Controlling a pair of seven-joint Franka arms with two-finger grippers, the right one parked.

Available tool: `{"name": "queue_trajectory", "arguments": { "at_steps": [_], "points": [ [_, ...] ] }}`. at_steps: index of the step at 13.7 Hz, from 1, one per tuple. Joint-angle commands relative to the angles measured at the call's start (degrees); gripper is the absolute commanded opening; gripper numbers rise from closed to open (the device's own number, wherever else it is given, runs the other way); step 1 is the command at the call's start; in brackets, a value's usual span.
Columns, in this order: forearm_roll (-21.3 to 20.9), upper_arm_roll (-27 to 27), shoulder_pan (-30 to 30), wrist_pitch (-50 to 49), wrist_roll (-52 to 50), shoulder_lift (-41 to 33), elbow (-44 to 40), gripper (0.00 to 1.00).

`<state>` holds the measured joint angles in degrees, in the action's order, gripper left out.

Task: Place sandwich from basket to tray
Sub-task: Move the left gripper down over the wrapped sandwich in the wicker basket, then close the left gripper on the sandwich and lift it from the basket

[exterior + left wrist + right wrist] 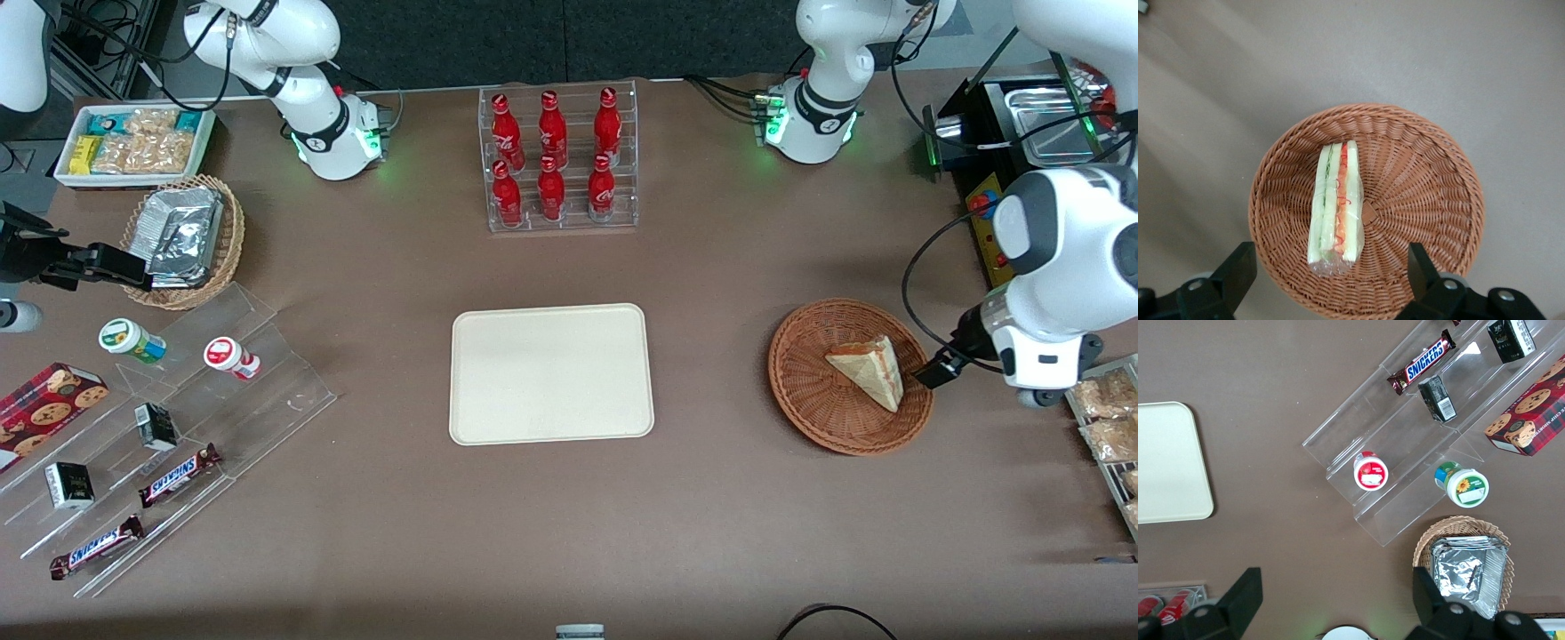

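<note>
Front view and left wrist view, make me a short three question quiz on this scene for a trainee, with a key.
1. True or false: the sandwich already lies on the tray.
2. How do the fingers of the claw stand?
A. shut on the sandwich
B. open, holding nothing
C. shut on the basket rim
3. Fill in: the sandwich lies in the round brown ____.

Key:
1. False; it is in the basket, and the tray holds nothing.
2. B; the claw hangs above the basket, fingers spread apart.
3. basket
</note>
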<state>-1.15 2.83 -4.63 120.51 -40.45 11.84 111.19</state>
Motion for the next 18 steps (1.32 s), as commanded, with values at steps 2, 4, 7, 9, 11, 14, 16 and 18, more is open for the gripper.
{"name": "queue_trajectory", "arguments": {
  "at_steps": [2, 4, 7, 9, 11, 14, 16, 18],
  "points": [
    [-0.4, 0.0, 0.2, 5.5, -1.7, 4.3, 0.6, 1.00],
    [-0.5, 0.0, 0.2, 7.2, -1.7, 4.2, 2.4, 1.00],
    [-0.6, 0.0, 0.3, 7.6, -3.1, 3.5, 4.3, 1.00],
    [-0.6, 0.1, 0.4, 10.9, -3.7, 3.4, 6.9, 1.00],
    [-0.6, 0.1, 1.5, 16.0, -6.1, 3.8, 9.7, 1.00],
    [-0.6, 0.1, 1.6, 17.1, -6.9, 3.6, 10.7, 1.00],
    [-0.7, 0.1, 1.6, 17.1, -7.5, 3.5, 12.0, 1.00],
    [-1.4, 0.0, 1.6, 17.5, -7.5, 2.3, 14.2, 1.00]
  ]
}}
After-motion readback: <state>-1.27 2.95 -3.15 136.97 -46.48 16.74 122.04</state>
